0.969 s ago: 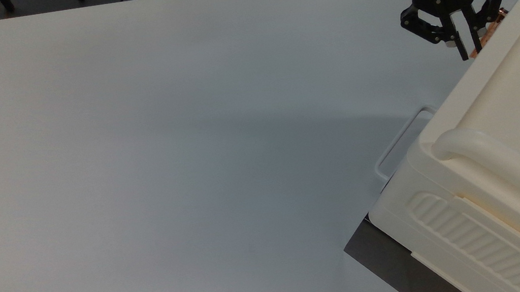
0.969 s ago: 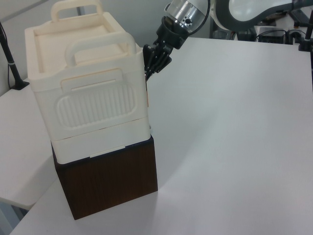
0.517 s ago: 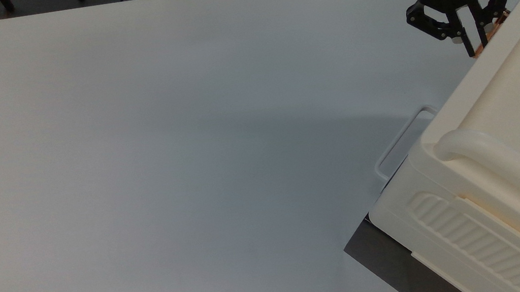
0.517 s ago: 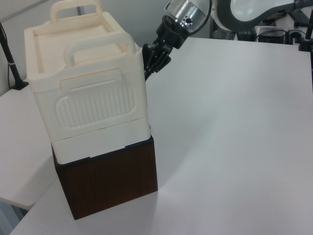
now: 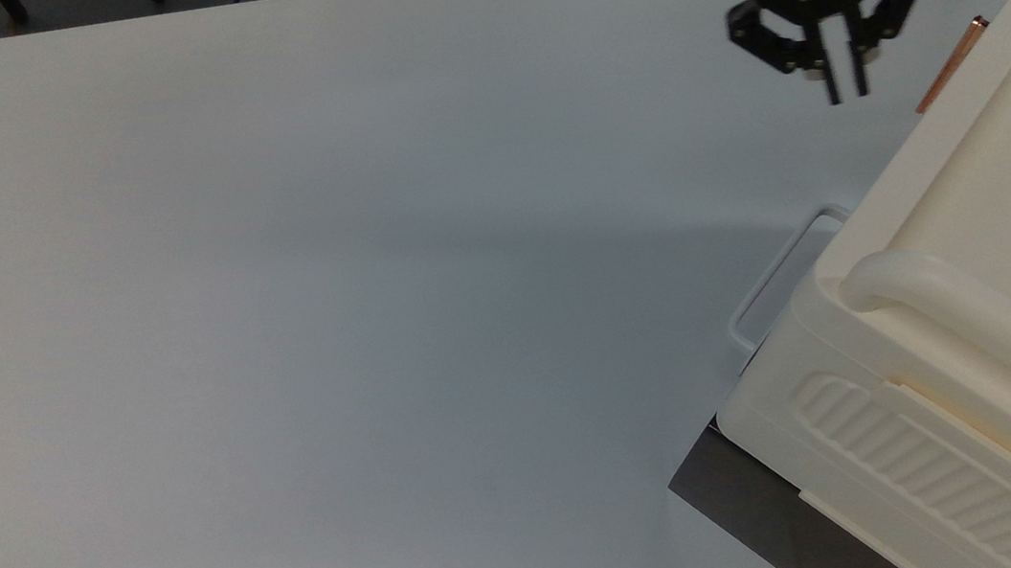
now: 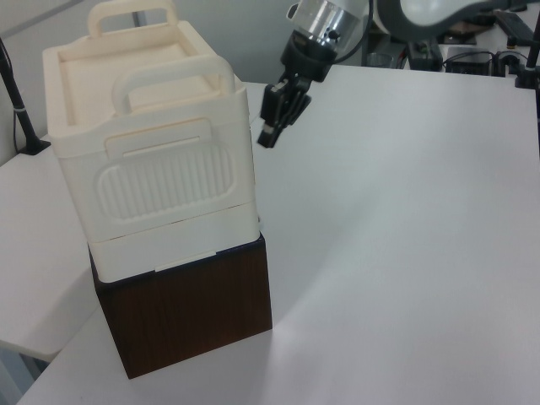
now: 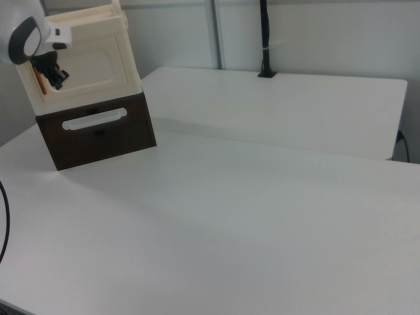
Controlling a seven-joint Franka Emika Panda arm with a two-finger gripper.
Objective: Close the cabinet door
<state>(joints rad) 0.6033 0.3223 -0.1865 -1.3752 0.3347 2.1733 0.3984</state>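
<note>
White tabletop (image 5: 324, 297) took up most of the top view, with a cabinet (image 5: 984, 331) set at the lower right of the frame on a dark brown base (image 6: 190, 316). In the right view the same cabinet (image 7: 79, 65) was seen at the upper left, and its door (image 7: 82, 65) was seen flat against the front of the box, with no gap visible along its edges. A copper-coloured handle (image 5: 951, 65) was seen in the top view running along the cabinet's front edge at the upper right of the frame, close against the body rather than swung outward. The gripper (image 5: 847, 92) was placed to the top view's left of that handle, apart from it and touching nothing, with its two fingers (image 5: 832, 80) brought close together, only a narrow slit left between them and nothing held. In the left view the gripper (image 6: 268, 139) was seen in the air just beside the cabinet's upper corner, clear of the panel. A white loop handle (image 7: 94, 119) was seen on the dark base below the door. The closing was judged to be done or all but done, since the door appeared flush in the right view; whether it was fully seated could not be told. What was judged to remain, at most, was a check of that seating and the moving of the arm away.
</note>
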